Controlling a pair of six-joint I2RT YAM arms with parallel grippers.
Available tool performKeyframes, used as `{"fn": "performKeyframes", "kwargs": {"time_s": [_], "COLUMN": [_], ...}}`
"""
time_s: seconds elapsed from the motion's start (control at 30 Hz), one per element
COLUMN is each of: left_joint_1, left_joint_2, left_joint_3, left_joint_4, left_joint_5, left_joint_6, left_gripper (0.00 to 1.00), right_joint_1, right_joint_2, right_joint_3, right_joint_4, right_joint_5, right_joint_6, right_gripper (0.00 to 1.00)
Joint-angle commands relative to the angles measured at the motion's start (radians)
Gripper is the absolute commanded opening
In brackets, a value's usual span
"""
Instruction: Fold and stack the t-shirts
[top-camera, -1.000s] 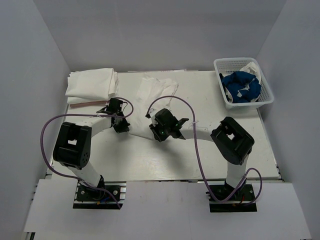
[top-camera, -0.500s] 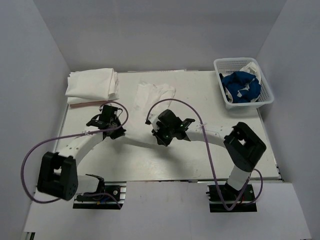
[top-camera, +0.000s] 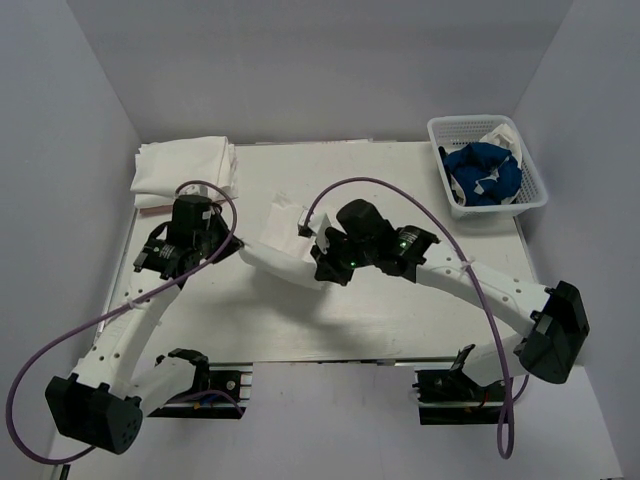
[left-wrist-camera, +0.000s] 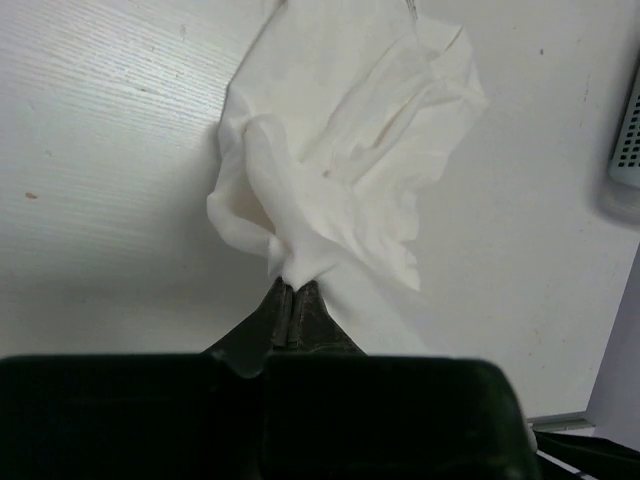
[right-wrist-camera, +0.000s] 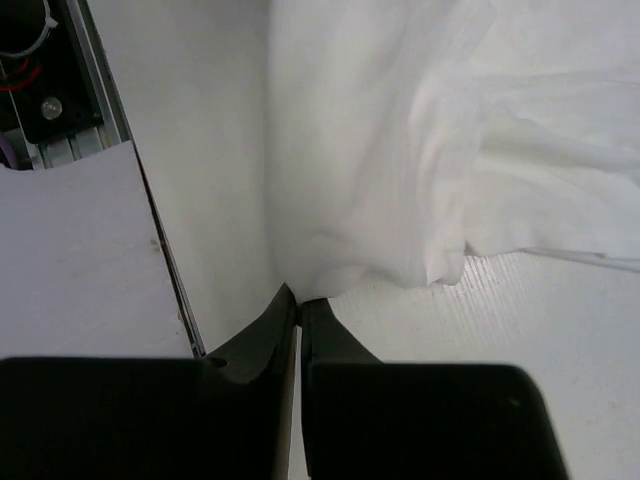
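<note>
The left gripper (left-wrist-camera: 295, 292) and the right gripper (right-wrist-camera: 298, 300), each clamped shut on an edge of one white t-shirt (left-wrist-camera: 340, 150), hold it bunched between them over the middle of the surface (top-camera: 420, 320), folded white t-shirts (top-camera: 180, 165) lying at the far-left corner.

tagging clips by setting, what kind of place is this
Likely a robot lab test cell, not a home: plain white walls box in the table, the left arm and right arm are bolted at its near edge, and a basket holds crumpled t-shirts.
</note>
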Motion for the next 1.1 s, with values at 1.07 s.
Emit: {"fn": "performKeyframes", "kwargs": {"time_s": [1.07], "left_joint_1": [0.012], "left_joint_2": [0.72], "left_joint_3": [0.511], "left_joint_4": [0.38], "left_joint_5": [-0.062], "left_joint_6": [0.055], "left_gripper": [0.0], "right_joint_1": [-0.395], "right_joint_2": [0.269], "right_joint_3": [0.045], "right_joint_4": [0.38], "right_joint_5": [-0.132], "right_joint_6": [0.144], "right_gripper": [0.0]}}
